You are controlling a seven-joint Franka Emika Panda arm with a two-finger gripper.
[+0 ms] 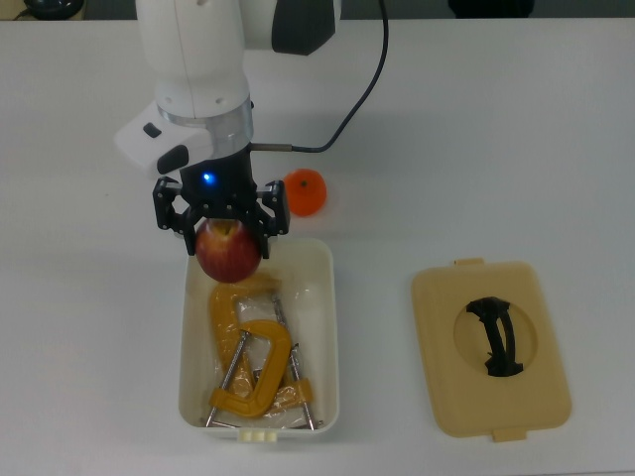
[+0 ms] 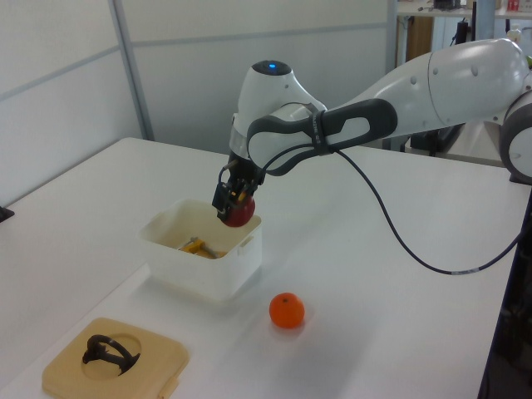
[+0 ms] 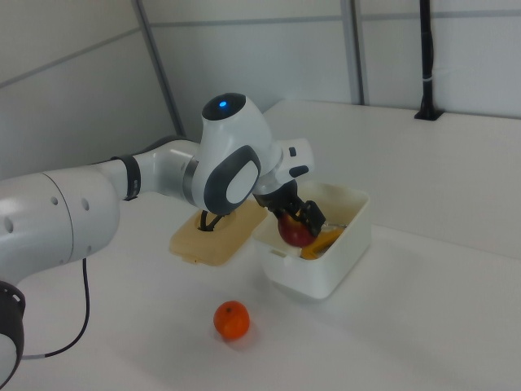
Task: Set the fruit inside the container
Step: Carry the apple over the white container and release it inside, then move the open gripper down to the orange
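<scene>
The red apple with yellow patches hangs in the air over the near end of the white rectangular tub, stem side up in the top view, pinched between the jaws. The smooth orange sits on the tabletop just beside that end of the tub, apart from it.

Two fruits — one apple, one orange. One tub, two yellow clamps inside — and one tan lid.
</scene>
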